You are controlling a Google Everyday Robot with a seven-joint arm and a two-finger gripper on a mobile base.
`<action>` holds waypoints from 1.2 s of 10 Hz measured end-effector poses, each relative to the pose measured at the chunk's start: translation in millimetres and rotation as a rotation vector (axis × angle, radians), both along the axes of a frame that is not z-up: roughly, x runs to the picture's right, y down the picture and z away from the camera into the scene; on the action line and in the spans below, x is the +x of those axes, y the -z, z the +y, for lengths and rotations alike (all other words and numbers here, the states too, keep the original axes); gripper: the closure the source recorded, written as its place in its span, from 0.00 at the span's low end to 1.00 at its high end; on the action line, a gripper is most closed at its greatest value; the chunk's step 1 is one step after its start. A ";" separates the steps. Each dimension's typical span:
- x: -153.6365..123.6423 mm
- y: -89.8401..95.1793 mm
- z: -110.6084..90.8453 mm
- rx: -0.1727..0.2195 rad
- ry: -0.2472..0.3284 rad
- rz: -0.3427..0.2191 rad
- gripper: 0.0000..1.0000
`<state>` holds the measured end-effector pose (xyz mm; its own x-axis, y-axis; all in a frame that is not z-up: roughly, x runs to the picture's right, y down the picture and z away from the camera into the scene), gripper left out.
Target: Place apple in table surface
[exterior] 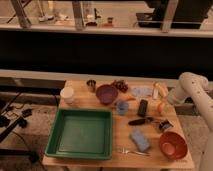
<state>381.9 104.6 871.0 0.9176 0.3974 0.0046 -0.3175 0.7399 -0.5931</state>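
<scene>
You have your arm (202, 100) showing at the right edge of the view, a thick white tube that rises alongside the right side of the table (150, 161). It bends at a rounded elbow (192, 80) near the table's far right corner. From there the forearm (177, 94) slopes down and to the left. Your tool (165, 103) sits at the low end of that forearm, just over the right-hand edge of the table, aimed downward and inward. Another white section of your robot shows in the lower right corner.
</scene>
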 end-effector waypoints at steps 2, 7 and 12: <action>8.2 16.2 -16.0 0.050 -0.020 0.013 0.49; 16.1 61.9 -56.0 0.177 -0.054 0.029 0.63; 7.0 77.3 -68.5 0.236 -0.051 0.020 0.63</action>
<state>388.9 36.1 793.7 0.8971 0.4334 0.0852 -0.3679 0.8400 -0.3989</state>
